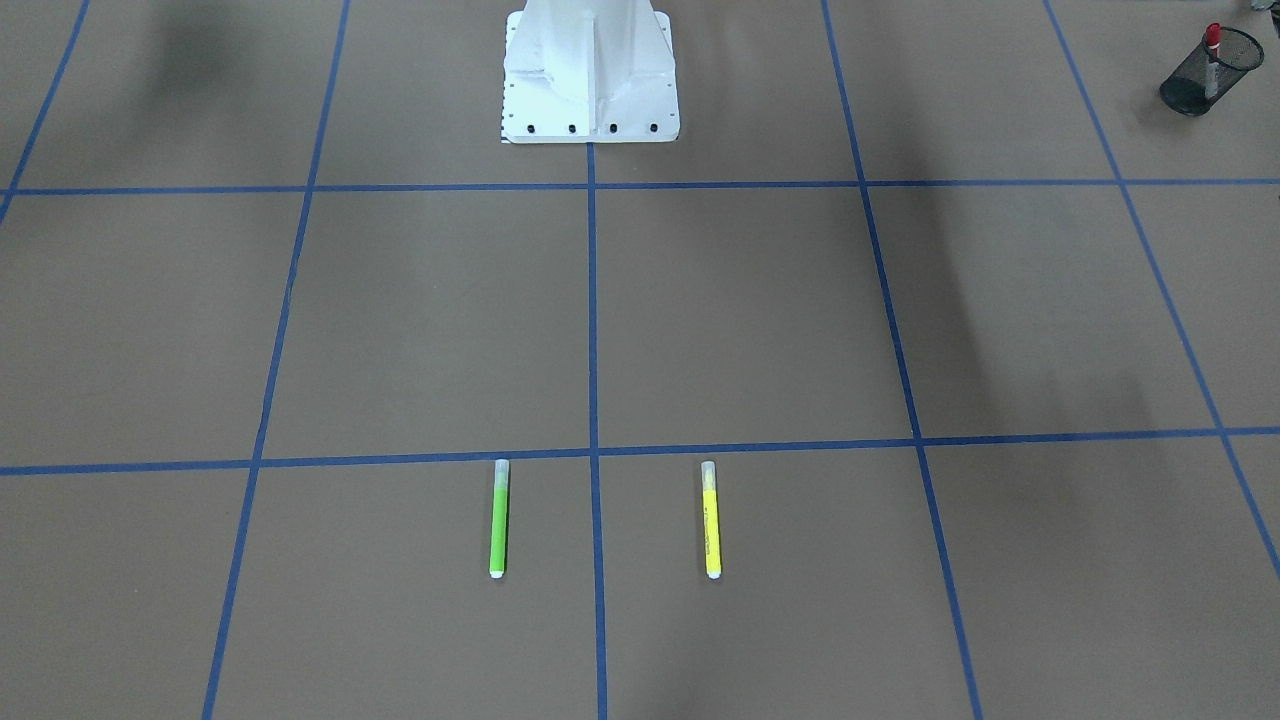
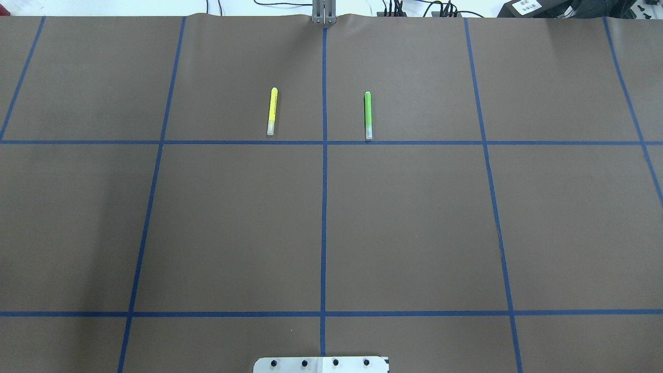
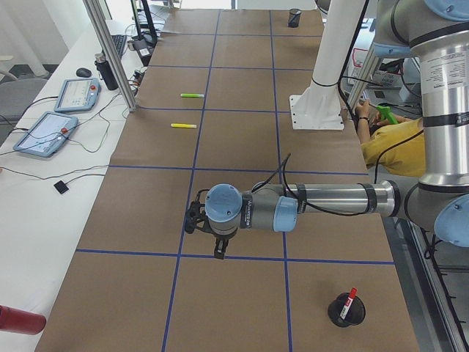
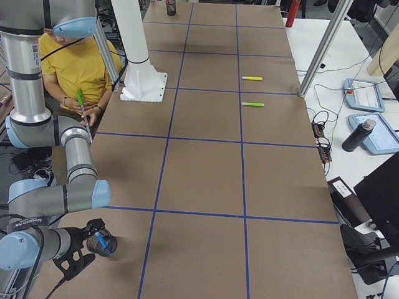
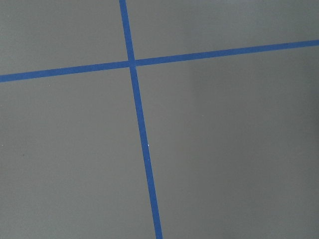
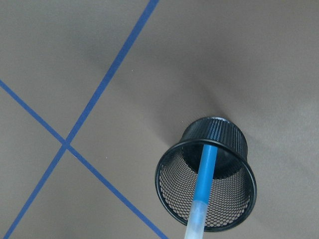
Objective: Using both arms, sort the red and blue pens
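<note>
The red pen (image 1: 1213, 45) stands cap up in a black mesh cup (image 1: 1190, 95) at the table corner on my left side; the exterior left view shows this red pen (image 3: 350, 298) in its cup (image 3: 344, 317). The blue pen (image 6: 205, 169) stands in another black mesh cup (image 6: 234, 144), right below the right wrist camera. My right gripper (image 4: 81, 265) hangs beside that cup (image 4: 101, 243); it is open. My left gripper (image 3: 218, 249) hovers over a tape crossing, away from the red pen's cup; it is open.
A lime green marker (image 2: 368, 115) and a yellow marker (image 2: 272, 111) lie parallel on the far middle squares. The white pedestal base (image 1: 590, 70) stands at the robot's side. A person in a yellow shirt (image 4: 75, 68) sits beside the table. Tablets (image 3: 45, 133) lie along the far edge.
</note>
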### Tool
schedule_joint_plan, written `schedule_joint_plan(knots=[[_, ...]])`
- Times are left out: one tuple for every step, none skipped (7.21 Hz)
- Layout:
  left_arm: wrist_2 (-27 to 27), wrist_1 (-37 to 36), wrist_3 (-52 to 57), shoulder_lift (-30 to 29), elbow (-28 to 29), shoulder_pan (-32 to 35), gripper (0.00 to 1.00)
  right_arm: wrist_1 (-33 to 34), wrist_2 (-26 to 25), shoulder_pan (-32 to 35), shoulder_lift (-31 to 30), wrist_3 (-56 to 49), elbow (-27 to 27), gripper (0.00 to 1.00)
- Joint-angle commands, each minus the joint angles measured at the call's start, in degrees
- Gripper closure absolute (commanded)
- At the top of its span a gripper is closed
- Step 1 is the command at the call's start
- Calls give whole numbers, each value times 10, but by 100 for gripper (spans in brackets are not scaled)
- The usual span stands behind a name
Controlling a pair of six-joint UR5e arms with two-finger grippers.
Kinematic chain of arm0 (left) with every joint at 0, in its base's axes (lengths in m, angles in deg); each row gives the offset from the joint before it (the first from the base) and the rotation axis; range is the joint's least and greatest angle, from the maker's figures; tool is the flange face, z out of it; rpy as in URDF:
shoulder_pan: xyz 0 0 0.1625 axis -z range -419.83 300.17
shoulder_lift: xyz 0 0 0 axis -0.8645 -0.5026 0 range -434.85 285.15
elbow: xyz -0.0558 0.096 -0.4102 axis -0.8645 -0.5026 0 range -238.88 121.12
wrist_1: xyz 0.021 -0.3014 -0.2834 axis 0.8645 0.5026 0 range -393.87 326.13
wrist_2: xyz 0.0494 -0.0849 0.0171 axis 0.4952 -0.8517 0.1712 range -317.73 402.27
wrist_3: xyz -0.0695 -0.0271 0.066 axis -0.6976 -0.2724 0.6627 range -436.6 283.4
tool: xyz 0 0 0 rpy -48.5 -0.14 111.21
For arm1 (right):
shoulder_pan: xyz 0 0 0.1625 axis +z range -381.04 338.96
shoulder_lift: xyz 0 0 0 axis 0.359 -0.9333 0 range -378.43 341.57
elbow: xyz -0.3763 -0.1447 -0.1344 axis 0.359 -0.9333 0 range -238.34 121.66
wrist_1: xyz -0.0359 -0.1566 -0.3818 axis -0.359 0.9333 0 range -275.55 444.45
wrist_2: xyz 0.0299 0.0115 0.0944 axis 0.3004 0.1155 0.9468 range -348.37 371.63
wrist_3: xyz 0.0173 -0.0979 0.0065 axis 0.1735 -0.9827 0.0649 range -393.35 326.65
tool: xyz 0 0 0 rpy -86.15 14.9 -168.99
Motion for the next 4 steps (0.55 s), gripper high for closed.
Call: schedule_joint_plan(knots=[[-1, -1, 0, 0, 2, 0, 0, -134, 41, -81, 4, 3, 7, 0], [0, 1, 0, 0, 0, 0, 0, -189, 56, -121, 5, 6, 6, 0], [0, 0, 0, 0, 0, 0, 0, -232, 67, -172, 15, 22, 6, 0], [0, 0, 0, 0, 2, 0, 0, -259, 70, -214, 29, 33, 6, 0]])
